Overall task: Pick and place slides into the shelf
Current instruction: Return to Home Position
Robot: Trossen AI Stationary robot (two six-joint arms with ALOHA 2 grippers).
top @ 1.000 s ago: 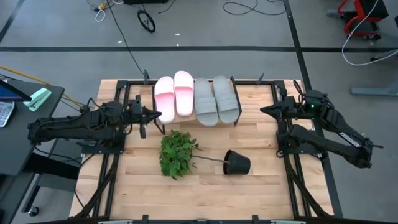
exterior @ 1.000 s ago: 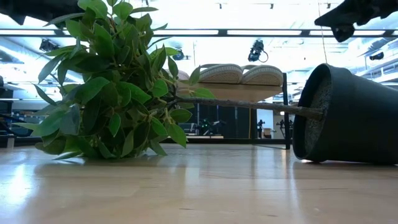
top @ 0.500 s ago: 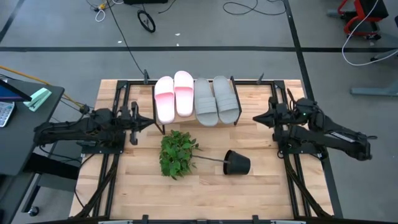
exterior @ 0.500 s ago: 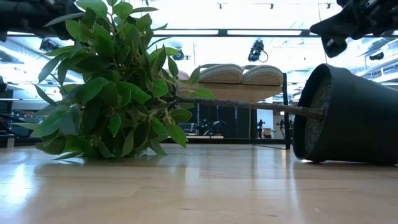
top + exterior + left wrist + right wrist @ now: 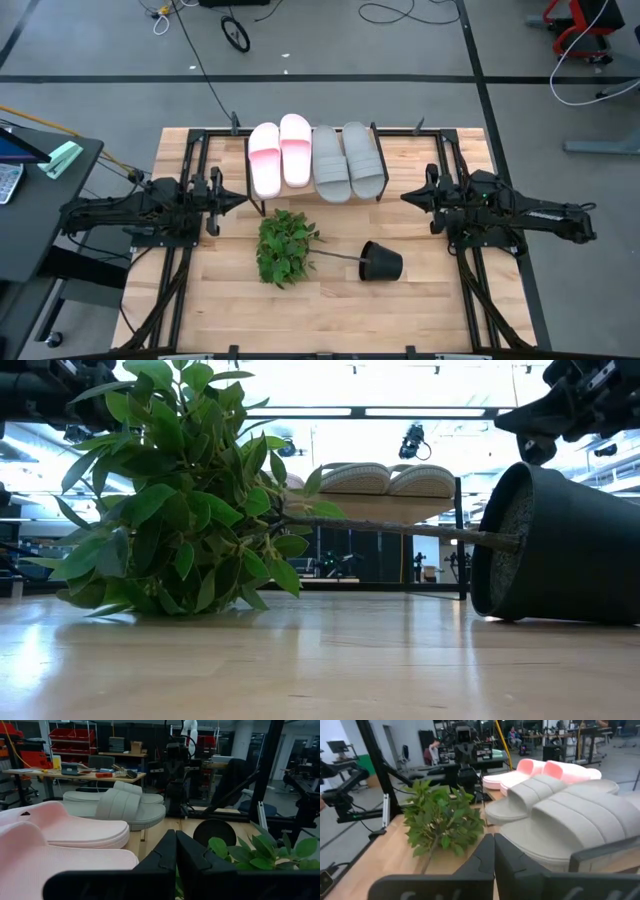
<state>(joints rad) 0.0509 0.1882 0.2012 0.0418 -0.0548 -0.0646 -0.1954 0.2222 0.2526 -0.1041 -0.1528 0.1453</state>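
I log overhead, upper centre: four slides (image 5: 315, 158) on the shelf (image 5: 395, 510). Only the wrist views show left gripper (image 5: 175, 836) and right gripper (image 5: 493, 839) clenched.

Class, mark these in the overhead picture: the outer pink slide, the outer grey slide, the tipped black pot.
outer pink slide (image 5: 263, 158): high view, on its strap.
outer grey slide (image 5: 363, 155): high view, on its strap.
tipped black pot (image 5: 387, 266): high view, on its side wall.
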